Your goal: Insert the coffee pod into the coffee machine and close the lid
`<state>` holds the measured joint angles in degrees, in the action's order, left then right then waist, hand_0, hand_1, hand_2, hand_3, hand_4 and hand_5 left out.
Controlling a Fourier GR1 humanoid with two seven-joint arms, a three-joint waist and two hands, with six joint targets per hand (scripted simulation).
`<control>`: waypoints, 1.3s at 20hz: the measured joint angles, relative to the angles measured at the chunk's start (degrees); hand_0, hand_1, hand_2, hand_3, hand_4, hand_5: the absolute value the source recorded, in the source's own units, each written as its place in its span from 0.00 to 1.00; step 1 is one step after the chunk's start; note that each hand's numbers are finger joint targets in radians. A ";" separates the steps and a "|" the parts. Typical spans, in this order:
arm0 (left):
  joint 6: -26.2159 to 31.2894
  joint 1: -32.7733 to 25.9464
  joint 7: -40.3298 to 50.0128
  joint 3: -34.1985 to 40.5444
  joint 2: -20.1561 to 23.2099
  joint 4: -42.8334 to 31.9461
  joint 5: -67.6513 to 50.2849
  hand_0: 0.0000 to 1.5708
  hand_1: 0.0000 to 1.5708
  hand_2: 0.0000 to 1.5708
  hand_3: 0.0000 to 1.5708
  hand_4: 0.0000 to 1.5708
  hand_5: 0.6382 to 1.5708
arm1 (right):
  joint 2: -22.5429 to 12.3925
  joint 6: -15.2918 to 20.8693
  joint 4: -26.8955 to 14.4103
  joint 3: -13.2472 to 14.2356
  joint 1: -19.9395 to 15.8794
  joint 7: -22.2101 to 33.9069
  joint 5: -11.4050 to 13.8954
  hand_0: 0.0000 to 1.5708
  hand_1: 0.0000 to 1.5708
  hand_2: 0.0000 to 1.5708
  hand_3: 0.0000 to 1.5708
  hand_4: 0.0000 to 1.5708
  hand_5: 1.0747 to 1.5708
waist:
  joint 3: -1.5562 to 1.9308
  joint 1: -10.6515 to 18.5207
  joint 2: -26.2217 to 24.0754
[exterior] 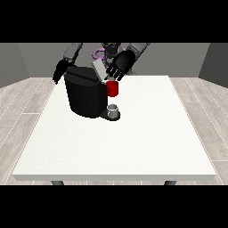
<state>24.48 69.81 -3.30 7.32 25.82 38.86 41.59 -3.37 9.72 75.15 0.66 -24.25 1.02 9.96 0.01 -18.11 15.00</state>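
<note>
Front view: a white table (133, 147) fills the middle of the scene, with the robot small behind its far edge and both arms reaching forward over the tabletop. A black coffee machine (84, 94) stands on the far left part of the table. Its grey lid (99, 70) is raised and tilted. A red thing at the machine (113, 88) sits at the machine's right side, just above a small grey thing (113, 110) that rests on the machine's low base; whether this grey thing is the coffee pod cannot be told from here. The hand at the view's right (119, 67) hangs just above the red thing and beside the raised lid, its fingers (112, 75) spread apart and pointing downward, clamped on nothing that can be seen. The hand at the view's left (59, 71) is at the machine's upper left corner, behind it and near the table's far edge; whether its fingers are apart or together cannot be told.
</note>
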 measured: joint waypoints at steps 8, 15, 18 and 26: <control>0.48 1.24 -0.01 -0.33 -1.23 -0.33 0.19 0.77 0.77 0.80 0.78 0.27 1.00 | -1.30 0.20 -2.67 2.67 -1.02 -1.28 -0.94 0.00 0.00 0.00 0.00 0.14 1.00 | 0.02 1.58 1.37; -0.10 1.68 -0.66 -0.20 -1.29 -1.20 0.57 0.74 0.74 0.78 0.76 0.27 1.00 | -0.63 0.95 -2.56 2.22 -1.48 -1.03 -0.45 0.00 0.00 0.00 0.00 0.11 1.00 | 0.05 1.40 1.78; -0.38 1.81 -1.14 -0.31 -1.18 -1.44 0.90 0.77 0.77 0.80 0.76 0.27 1.00 | -0.58 0.88 -2.29 2.26 -1.97 -0.25 -0.62 0.00 0.00 0.00 0.00 0.00 1.00 | 0.06 1.22 1.88; -1.92 2.03 -2.47 -0.20 -1.06 -1.33 1.42 0.76 0.76 0.78 0.74 0.23 1.00 | -1.35 0.47 -3.01 3.22 -1.92 -1.44 -1.20 0.00 0.00 0.00 0.00 0.00 1.00 | 0.05 1.14 2.52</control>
<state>22.56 71.84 -5.78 7.11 24.76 37.53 43.01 -4.72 10.19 72.14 3.88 -26.18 -0.43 8.76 0.06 -16.97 17.52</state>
